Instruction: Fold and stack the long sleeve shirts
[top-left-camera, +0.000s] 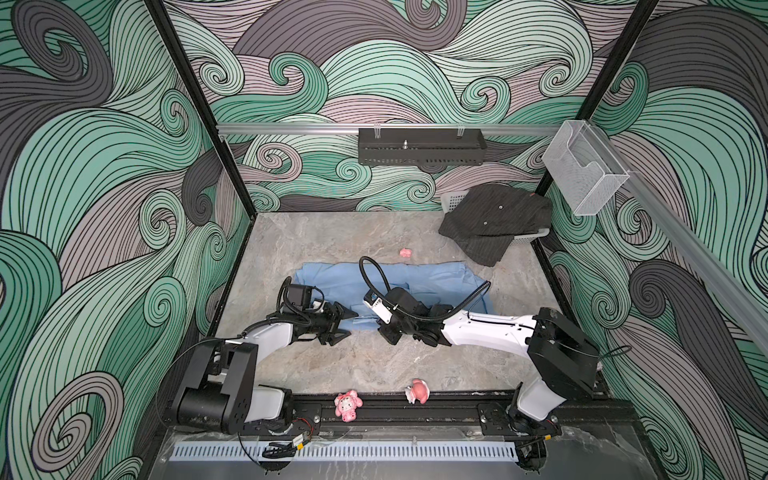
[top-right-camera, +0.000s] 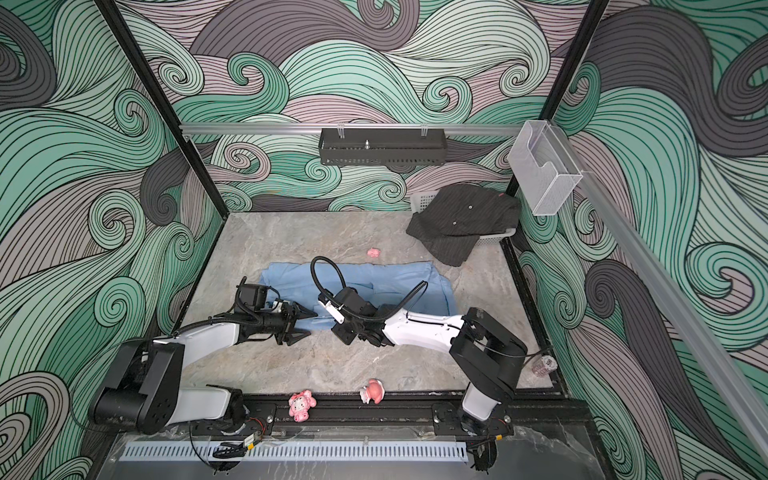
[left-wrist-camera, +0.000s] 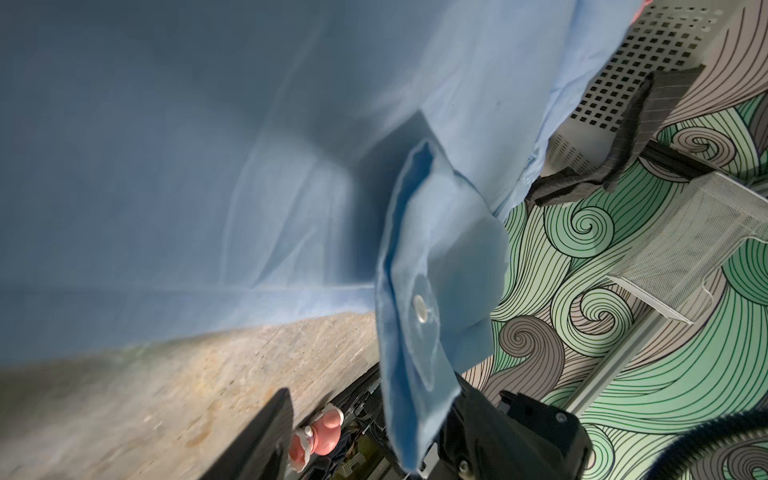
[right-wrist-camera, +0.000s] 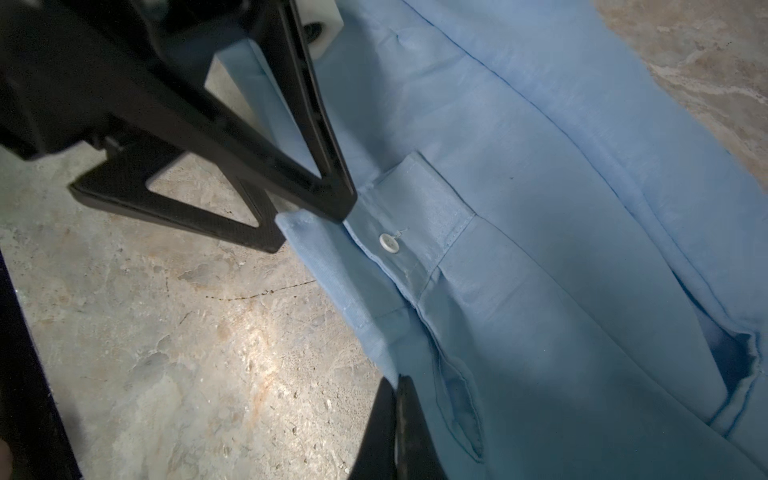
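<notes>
Blue shirt (top-left-camera: 436, 274), cuff edge (right-wrist-camera: 419, 195) (buttoned) at left tool (top-left-camera: 351, 324), tabletop (top-left-camera: 374, 361) alongside

In a top view the right arm (top-left-camera: 482, 330) hid the near middle of the blue shirt (top-left-camera: 432, 276), the dark shirt (top-left-camera: 494, 220) covered most of a basket (top-left-camera: 451, 200), a pink thing (top-left-camera: 405, 252) was too small to tell, and the left wrist view showed the blue shirt blurred.

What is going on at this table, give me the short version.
Two robot arms are working on the light blue button-front cloth shirt, spread on the grey marble-look table. The right tool is closed on its near edge beside a buttoned cuff. The left tool stands open at that cuff. The dark charcoal pinstriped shirt lies draped over a white perforated plastic basket at the back.
</notes>
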